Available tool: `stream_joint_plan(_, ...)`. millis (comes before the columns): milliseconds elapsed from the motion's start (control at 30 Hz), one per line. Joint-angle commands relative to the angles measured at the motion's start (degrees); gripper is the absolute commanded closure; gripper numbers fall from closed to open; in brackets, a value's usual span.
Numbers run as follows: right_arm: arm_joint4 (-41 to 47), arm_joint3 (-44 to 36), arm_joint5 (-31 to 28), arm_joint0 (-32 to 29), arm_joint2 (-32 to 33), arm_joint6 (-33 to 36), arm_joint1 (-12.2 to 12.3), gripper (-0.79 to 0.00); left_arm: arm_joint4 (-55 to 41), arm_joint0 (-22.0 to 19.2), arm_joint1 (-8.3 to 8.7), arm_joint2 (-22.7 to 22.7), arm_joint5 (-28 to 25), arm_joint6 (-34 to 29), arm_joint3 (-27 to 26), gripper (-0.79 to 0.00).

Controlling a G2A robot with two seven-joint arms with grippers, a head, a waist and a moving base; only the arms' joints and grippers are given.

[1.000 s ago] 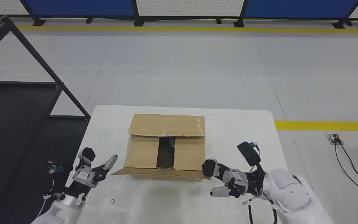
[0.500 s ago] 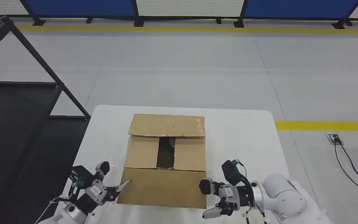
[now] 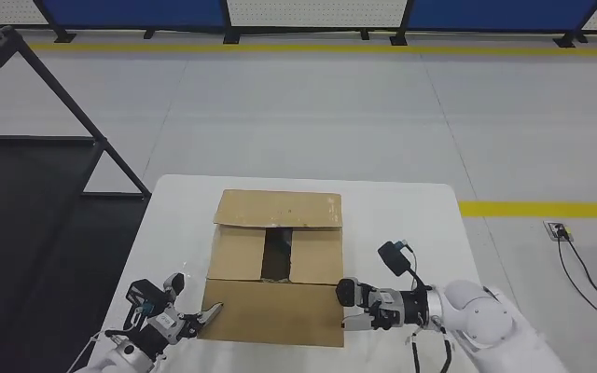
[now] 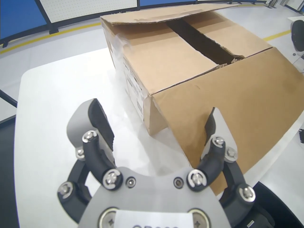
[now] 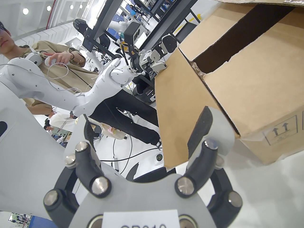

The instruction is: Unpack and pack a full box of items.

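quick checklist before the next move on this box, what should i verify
1. Brown cardboard box sits flat on the white table: ok.
2. Near outer flap folded out toward the robot: ok.
3. Far outer flap raised off the top: ok.
4. Two inner flaps opened: not ok, both lie shut with a dark gap between them.
5. Left gripper and right gripper open, each at a corner of the near outer flap: ok.
6. Contents reachable: cannot tell, hidden under the inner flaps.
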Motion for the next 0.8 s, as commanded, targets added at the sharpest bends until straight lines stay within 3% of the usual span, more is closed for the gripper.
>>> stream_joint_plan(0, 0.13, 0.49, 0.71, -0.48, -0.05, -0.58, -0.01, -0.785, -0.07, 0.03, 0.01, -0.02, 0.21, -0.01, 0.01, -0.785)
stream_joint_plan(133, 2.96, 0.18, 7.35, -0.6, -0.69, -5.77, -0.51, -0.785, -0.07, 0.03, 0.01, -0.02, 0.21, -0.01, 0.01, -0.785)
stream_joint_plan(400, 7.77, 6.48, 21.41, 6.79, -5.13, -12.94, -2.78, -0.785, -0.07, 0.03, 0.01, -0.02, 0.21, -0.01, 0.01, -0.785)
stream_joint_plan(767, 7.87, 13.83, 24.48, 15.31, -10.74, -17.82, -6.04, -0.785, -0.07, 0.03, 0.01, -0.02, 0.21, -0.01, 0.01, -0.785)
